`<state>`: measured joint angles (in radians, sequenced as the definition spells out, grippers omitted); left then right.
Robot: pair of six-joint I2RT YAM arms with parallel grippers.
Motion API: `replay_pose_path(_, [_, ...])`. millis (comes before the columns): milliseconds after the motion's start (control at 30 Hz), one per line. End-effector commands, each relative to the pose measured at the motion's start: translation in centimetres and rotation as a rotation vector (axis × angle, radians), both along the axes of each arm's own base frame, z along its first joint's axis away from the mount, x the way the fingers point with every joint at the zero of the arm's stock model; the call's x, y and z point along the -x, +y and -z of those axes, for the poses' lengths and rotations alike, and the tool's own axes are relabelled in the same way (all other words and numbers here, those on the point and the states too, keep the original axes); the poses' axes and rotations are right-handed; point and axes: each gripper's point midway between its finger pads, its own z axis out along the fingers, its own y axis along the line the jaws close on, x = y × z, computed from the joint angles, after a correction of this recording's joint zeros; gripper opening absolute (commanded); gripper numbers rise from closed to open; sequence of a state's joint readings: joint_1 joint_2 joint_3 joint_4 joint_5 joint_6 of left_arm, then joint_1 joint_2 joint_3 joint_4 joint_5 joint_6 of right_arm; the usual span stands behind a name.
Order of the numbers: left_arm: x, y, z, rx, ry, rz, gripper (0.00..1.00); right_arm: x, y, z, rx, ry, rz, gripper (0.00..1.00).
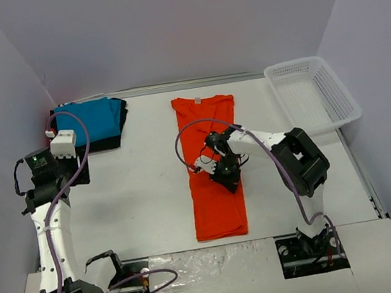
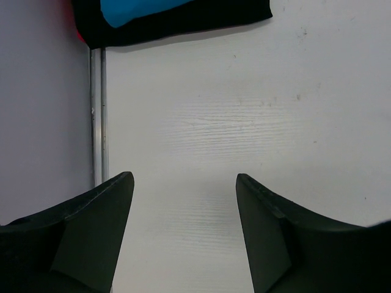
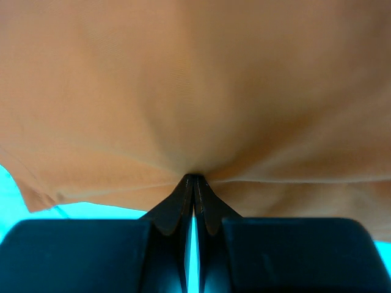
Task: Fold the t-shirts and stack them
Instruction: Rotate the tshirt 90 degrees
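Orange-red t-shirt [image 1: 219, 212] lies as long narrow strip on table [image 1: 137, 198], directly under right gripper [image 3: 193, 178]. Its fingers are pressed together, pinching pucker of that cloth at tips. Left gripper [image 2: 183, 178] spread wide over table. Turquoise t-shirt [image 2: 140, 9] stacked on black t-shirt [image 2: 201, 18], ahead of left gripper, apart from it. White mesh basket [image 1: 312, 94] well right of right gripper.
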<state>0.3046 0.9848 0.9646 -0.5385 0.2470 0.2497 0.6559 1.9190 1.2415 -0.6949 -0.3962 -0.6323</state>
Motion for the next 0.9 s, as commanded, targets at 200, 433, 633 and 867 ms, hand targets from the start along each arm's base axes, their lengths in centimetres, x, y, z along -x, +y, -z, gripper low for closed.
replay_pose_path(200, [0.0,-0.9,-0.3,0.026,-0.011,0.051,0.67,-2.3,-8.3,1.9,0.225,0.144,0.083,0.0])
replay_pose_path(433, [-0.2,-1.1,0.2,0.039,0.008,0.065,0.67,-3.6,-7.3,0.7,0.175,0.159,0.07,0.0])
replay_pose_path(633, [-0.1,-1.2,0.0,0.04,0.002,0.069,0.67,-3.8,-5.9,-2.5,0.124,0.177,0.041,0.0])
replay_pose_path(867, [0.0,-1.4,-0.2,0.043,-0.003,0.075,0.67,-3.0,-4.5,-6.5,0.091,0.146,-0.021,0.0])
